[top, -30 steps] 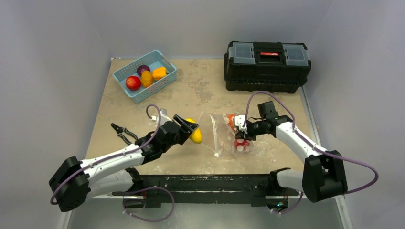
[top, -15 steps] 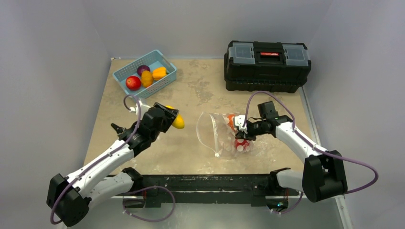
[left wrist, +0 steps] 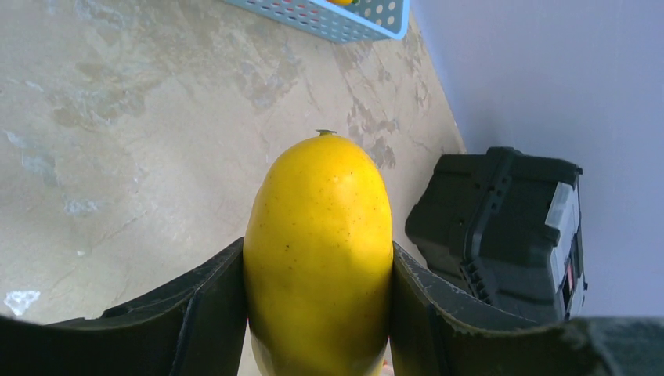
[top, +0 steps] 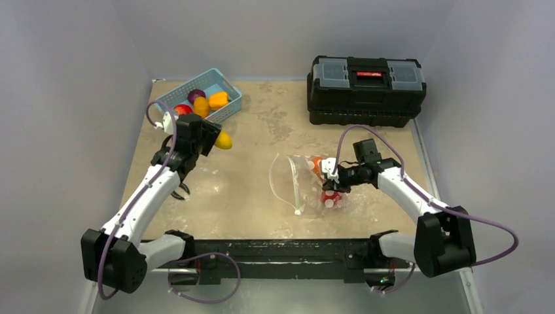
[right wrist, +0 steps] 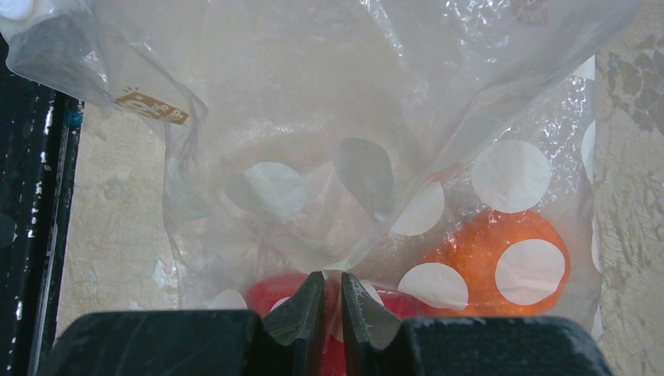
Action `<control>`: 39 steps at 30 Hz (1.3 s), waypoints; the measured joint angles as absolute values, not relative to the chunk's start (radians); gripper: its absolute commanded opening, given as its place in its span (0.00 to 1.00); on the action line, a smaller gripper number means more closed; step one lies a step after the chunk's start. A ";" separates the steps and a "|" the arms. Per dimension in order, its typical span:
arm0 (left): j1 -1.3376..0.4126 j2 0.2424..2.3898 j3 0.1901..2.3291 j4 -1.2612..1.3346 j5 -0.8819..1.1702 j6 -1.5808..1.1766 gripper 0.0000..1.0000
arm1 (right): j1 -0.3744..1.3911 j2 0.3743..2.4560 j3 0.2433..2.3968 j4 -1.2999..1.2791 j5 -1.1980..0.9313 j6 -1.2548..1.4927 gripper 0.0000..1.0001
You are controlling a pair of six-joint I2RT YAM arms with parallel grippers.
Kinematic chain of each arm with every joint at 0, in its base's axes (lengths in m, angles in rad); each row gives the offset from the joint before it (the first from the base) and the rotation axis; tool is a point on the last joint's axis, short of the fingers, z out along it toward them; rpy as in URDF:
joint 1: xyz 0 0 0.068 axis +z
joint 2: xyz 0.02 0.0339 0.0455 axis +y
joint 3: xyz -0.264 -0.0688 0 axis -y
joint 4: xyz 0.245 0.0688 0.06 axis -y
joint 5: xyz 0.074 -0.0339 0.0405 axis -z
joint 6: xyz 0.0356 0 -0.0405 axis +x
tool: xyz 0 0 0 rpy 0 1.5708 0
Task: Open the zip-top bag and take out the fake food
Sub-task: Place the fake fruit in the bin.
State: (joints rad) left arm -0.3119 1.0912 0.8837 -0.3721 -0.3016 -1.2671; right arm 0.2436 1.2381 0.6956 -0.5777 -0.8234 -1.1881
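Swung beside basket (top: 234,99), left end effector (top: 212,137) clamps yellow fruit (left wrist: 317,251); right end effector (right wrist: 325,286) pinches bag (right wrist: 313,117).

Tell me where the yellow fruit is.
The yellow fruit is left of centre in the top view, clamped in the left gripper, just short of the blue basket.

Yellow fruit (left wrist: 317,258); clear bag (right wrist: 266,102) (white polka dots); light-blue basket (top: 230,108).
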 measured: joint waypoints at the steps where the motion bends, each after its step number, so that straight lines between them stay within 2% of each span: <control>1: -0.290 1.112 0.904 -0.377 -0.285 -1.258 0.00 | 0.244 1.238 0.696 -0.578 -0.823 -1.188 0.12; 15: -0.080 1.414 1.228 -0.441 -0.133 -1.157 0.02 | 0.244 1.238 0.696 -0.577 -0.820 -1.188 0.12; 31: 0.060 1.840 1.632 -0.570 -0.053 -0.981 0.15 | 0.244 1.258 0.696 -0.572 -0.820 -1.188 0.12; 39: 0.091 1.995 1.856 -0.646 -0.041 -0.738 0.26 | 0.244 1.258 0.696 -0.573 -0.818 -1.188 0.12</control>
State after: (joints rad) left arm 0.0914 1.9953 1.8557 -0.6456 -0.0414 -0.7376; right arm 0.2440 1.2579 0.6956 -0.5728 -0.8185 -1.1885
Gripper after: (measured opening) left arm 0.555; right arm 0.121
